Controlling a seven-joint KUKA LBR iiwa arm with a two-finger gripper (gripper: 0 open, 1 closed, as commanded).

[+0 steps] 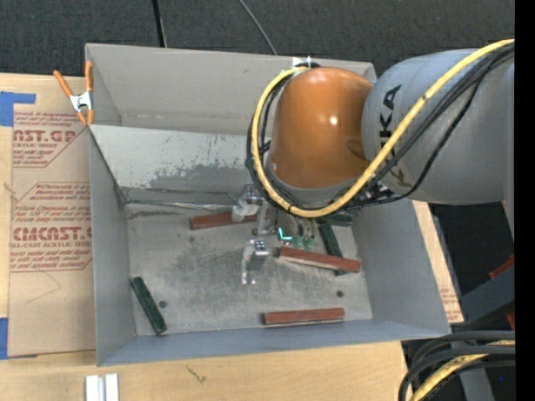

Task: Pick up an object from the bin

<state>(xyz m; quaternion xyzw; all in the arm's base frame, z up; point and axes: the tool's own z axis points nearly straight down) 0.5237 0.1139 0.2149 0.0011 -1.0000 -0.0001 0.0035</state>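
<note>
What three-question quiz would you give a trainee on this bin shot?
1. How many brown sticks lie on the bin floor?
2. True or false: the green stick in the view's lower-left corner touches a brown stick.
3. Which lies nearest the gripper? A: front brown stick. B: corner green stick. C: brown stick just right of it.
Key: 1 three; 2 false; 3 C.
</note>
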